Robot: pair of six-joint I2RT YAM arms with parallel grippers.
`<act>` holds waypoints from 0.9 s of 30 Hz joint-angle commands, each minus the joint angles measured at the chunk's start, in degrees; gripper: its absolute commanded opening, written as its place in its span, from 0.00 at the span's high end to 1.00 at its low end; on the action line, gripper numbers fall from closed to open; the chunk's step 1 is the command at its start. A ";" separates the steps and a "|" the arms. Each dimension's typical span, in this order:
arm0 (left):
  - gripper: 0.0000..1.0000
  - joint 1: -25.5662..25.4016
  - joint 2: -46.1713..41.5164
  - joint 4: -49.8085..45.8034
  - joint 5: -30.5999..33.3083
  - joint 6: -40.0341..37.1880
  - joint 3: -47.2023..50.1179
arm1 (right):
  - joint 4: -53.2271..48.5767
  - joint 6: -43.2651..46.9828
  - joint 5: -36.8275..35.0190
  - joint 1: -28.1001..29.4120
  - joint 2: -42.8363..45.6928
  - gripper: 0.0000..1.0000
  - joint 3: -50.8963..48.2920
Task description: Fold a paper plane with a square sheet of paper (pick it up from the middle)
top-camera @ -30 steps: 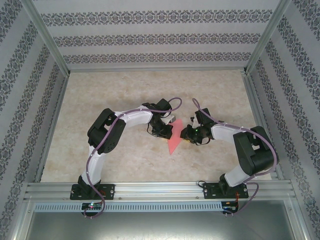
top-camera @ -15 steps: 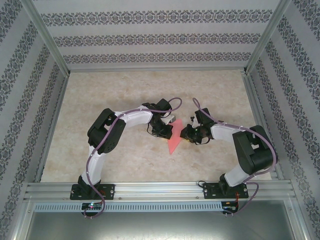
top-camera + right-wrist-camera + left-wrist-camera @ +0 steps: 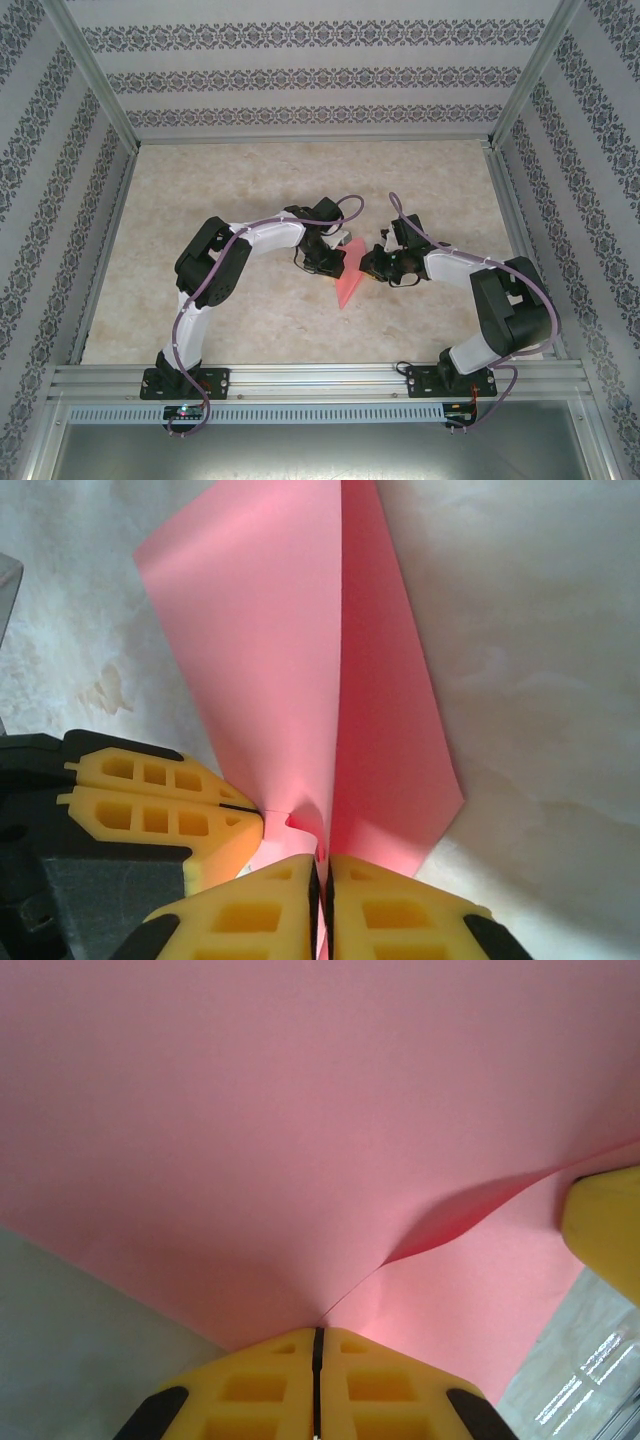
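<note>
Pinching paper, left tool beside right tool

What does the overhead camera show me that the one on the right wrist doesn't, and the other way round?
Overhead: the left arm and right arm whole, the metal frame and patterned walls. Right wrist, close up: the right hand pinched shut on the pink paper, a crease running up it, the left hand gripping alongside. Both: the pink paper held between the two hands over the marbled table.
</note>
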State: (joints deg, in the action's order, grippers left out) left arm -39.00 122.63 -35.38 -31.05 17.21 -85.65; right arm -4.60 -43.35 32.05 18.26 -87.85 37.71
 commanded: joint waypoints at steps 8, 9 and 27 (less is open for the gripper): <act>0.90 -0.28 5.44 -3.13 9.29 -1.23 3.46 | -2.02 1.12 -0.73 2.87 -1.56 0.96 2.84; 0.90 -0.27 5.49 -3.20 9.30 -1.30 3.39 | -2.66 1.40 -1.10 3.13 -1.53 0.96 3.10; 0.90 -0.28 6.22 -3.09 9.13 -1.42 3.54 | 9.51 -6.41 4.09 3.78 2.43 0.75 -5.54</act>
State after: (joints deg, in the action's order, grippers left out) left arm -39.00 122.58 -35.35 -31.07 17.04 -85.65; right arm 1.91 -47.75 34.00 21.26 -87.02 33.61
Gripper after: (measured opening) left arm 0.100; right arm 0.245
